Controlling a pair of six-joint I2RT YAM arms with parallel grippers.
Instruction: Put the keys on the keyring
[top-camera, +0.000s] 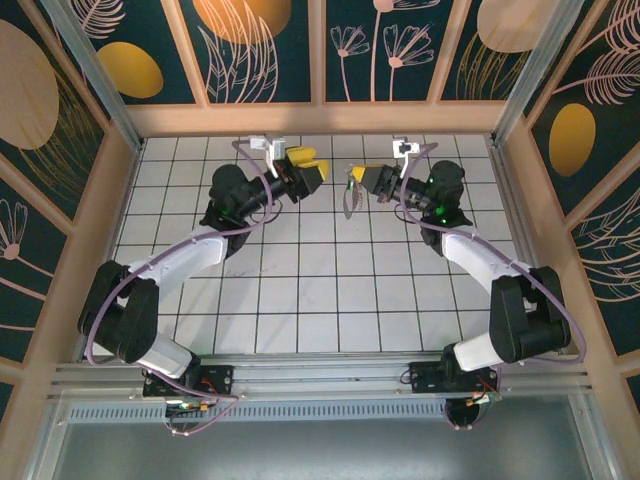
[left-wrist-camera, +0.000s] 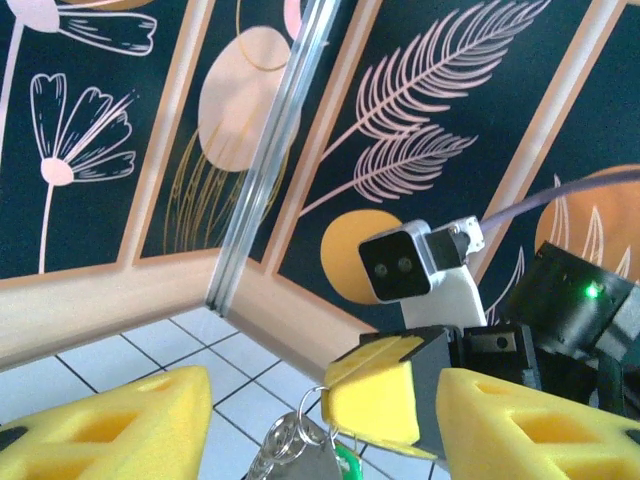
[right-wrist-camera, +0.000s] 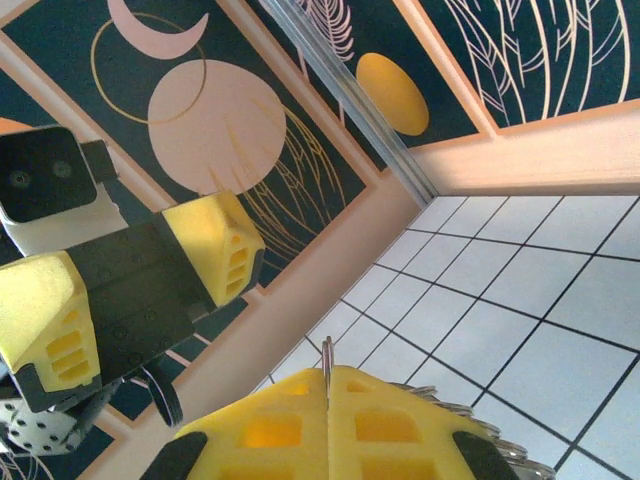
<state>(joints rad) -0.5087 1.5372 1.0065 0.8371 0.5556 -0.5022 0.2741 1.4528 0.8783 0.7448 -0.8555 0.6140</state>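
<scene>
Top view: the right gripper (top-camera: 360, 180) pinched the keyring (top-camera: 348, 203), which hung just below its tips; the left gripper (top-camera: 310, 167) faced it, fingers spread.
Left wrist: the keyring (left-wrist-camera: 285, 440) and green-headed key (left-wrist-camera: 345, 462) sat between the spread fingers (left-wrist-camera: 120, 420).
Right wrist: pressed-together pads (right-wrist-camera: 270, 430) clamped the keyring (right-wrist-camera: 327, 352).

From where I stand, the table (top-camera: 330, 300) is a flat spread of white square tiles ruled by thin dark grout lines, with a pale wooden border (top-camera: 320, 120) running along its far side and up both flanks. Along the near edge lies a silver metal rail (top-camera: 320, 372), and on it sit the two black mounting plates, the left arm's base (top-camera: 190, 381) and the right arm's base (top-camera: 448, 378), well apart from each other. A few tiles left of the middle look faintly scuffed, though I can't tell with what.
</scene>
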